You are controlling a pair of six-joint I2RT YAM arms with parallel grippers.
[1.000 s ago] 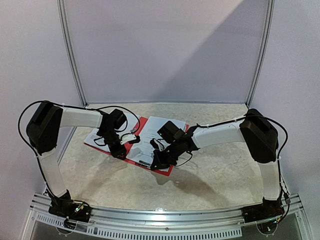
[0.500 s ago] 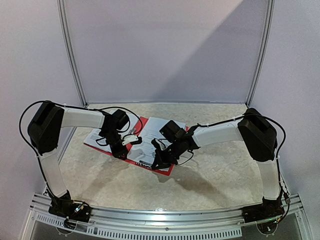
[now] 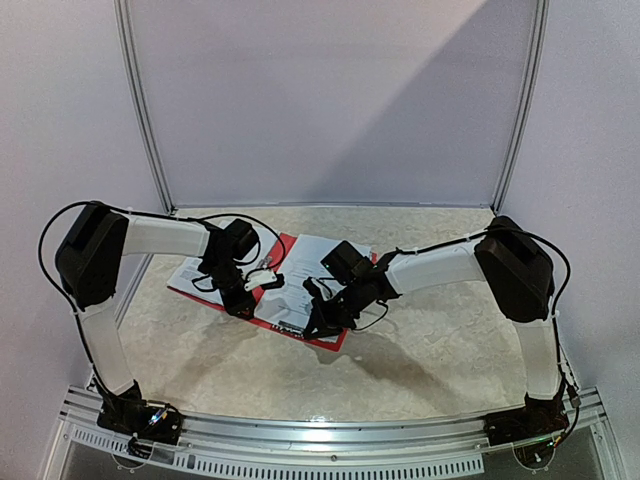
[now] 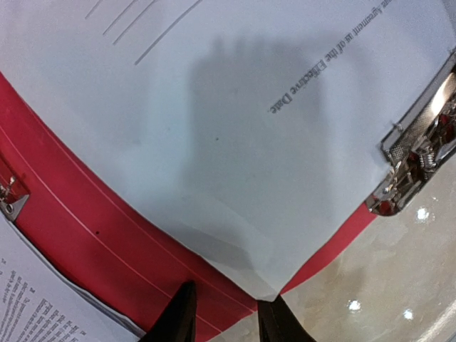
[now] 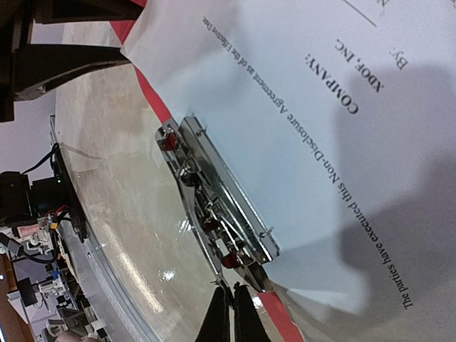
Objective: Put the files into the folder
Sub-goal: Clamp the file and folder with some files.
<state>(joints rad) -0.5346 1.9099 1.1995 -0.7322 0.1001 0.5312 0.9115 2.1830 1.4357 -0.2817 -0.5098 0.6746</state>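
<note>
Black left gripper (image 4: 228,318): my two fingers stand narrowly apart, holding nothing I can see, over the near corner of one white sheet (image 4: 235,142).
Black right gripper (image 5: 229,313): my two fingers are shut on the thin metal lever at one end of the silver clip (image 5: 221,206).
Red folder (image 4: 107,235): one, lying open on the marbled table (image 5: 121,178).
Files: that one sheet on the right half, its edge at the clip; more printed sheets (image 4: 43,306) at the left side, number unclear.
</note>
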